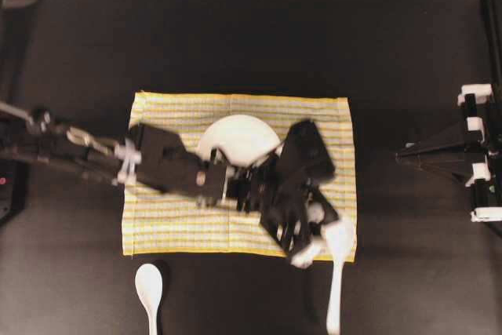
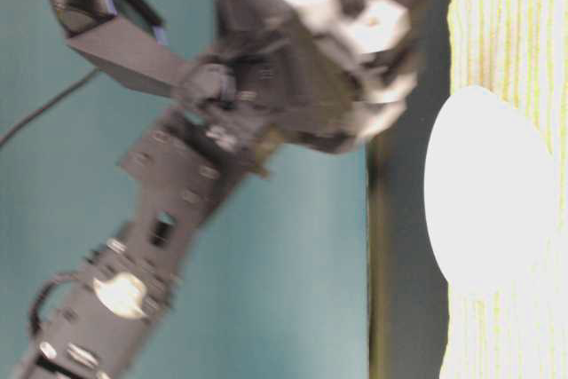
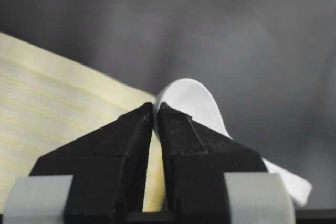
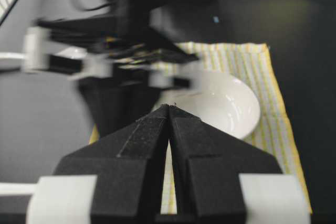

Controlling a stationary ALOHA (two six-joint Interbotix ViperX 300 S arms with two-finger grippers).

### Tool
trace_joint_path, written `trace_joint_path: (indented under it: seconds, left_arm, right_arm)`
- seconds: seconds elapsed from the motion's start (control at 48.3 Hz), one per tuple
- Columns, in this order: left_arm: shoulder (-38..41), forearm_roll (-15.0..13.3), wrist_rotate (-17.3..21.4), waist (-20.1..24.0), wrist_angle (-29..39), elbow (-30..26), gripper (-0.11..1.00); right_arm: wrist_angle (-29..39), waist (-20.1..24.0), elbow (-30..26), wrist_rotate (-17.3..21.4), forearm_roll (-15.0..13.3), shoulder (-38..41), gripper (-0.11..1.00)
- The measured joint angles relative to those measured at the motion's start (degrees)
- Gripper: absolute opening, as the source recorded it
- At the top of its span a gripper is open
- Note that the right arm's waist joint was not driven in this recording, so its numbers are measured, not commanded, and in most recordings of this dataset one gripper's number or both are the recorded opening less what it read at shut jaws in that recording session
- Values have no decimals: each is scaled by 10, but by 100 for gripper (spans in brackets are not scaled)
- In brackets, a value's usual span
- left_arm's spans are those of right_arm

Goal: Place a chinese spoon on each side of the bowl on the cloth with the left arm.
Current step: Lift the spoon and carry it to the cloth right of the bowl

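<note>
Overhead view: left arm's jaws pinch a glossy white ceramic spoon [image 1: 337, 260] at the striped yellow cloth's [image 1: 169, 225] corner.
Thin-rim grip; spoon could twist or slip, striking the white bowl [image 1: 239, 139]. Right arm's jaws pressed together.

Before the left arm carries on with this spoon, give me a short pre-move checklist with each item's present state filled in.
1. Left gripper closed on a chinese spoon: ok; the left wrist view shows its fingers pinching the scoop's rim.
2. Held spoon lifted off the table: ok.
3. Bowl on the cloth: ok, near the cloth's middle.
4. Free cloth on the bowl's right side: cannot tell; the left arm covers much of it in the overhead view.
5. Second spoon within view and untouched: ok; it lies on the dark table, just off the cloth's near edge.
6. Right gripper out of the way: ok, shut and empty, pointing at the bowl from a distance.
</note>
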Motion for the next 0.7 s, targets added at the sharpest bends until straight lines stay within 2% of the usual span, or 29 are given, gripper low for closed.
trace_joint_path:
  seconds: [0.124, 0.29, 0.518, 0.705]
  left_arm:
    - [1, -1, 56, 47, 94, -36, 6]
    - [10, 0, 94, 82, 160, -63, 6]
    - [20, -1, 102, 104, 160, -58, 6]
    - [54, -1, 93, 107, 103, -35, 6]
  right_arm:
    - [-2, 0, 1, 0, 0, -4, 0]
    - [-2, 0, 6, 0, 0, -9, 0]
    - [-3, 0, 11, 1, 0, -10, 0]
    - [-4, 0, 13, 1, 0, -10, 0]
